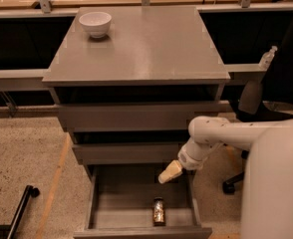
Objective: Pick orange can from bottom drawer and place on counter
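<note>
The bottom drawer [120, 204] stood pulled open, so the orange can [159, 211], lying on its side near its front wall, was reachable. The gripper [170, 172] hung at the can's one o'clock, apart; clenched or released, I could not tell.

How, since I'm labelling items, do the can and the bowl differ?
The can is narrow and orange-brown; the bowl is wider and white. The can is in the open bottom drawer; the bowl is on the counter. The gripper hangs over the drawer near the can, far from the bowl. Both are untouched.
</note>
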`<state>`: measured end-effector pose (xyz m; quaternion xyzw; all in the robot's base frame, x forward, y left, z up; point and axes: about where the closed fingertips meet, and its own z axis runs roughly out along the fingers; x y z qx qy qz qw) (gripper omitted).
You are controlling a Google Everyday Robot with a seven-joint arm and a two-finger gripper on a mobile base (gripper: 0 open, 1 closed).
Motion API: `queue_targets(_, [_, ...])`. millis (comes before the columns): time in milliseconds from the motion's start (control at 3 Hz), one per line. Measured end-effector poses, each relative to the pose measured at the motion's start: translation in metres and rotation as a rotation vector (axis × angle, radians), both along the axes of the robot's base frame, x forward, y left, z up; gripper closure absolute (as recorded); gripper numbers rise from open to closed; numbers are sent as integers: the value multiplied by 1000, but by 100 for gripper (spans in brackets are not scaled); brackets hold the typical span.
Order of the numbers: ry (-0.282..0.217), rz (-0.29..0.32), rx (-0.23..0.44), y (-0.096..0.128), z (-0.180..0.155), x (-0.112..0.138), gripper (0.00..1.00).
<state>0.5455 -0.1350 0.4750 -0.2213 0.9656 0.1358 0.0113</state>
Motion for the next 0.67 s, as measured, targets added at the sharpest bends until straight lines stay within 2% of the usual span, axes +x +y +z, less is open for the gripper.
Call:
queue_targets(333, [152,-131,-83,-8,-79,-8,0])
queue_targets(667, [236,-285,-80,-6,-136,-9,0])
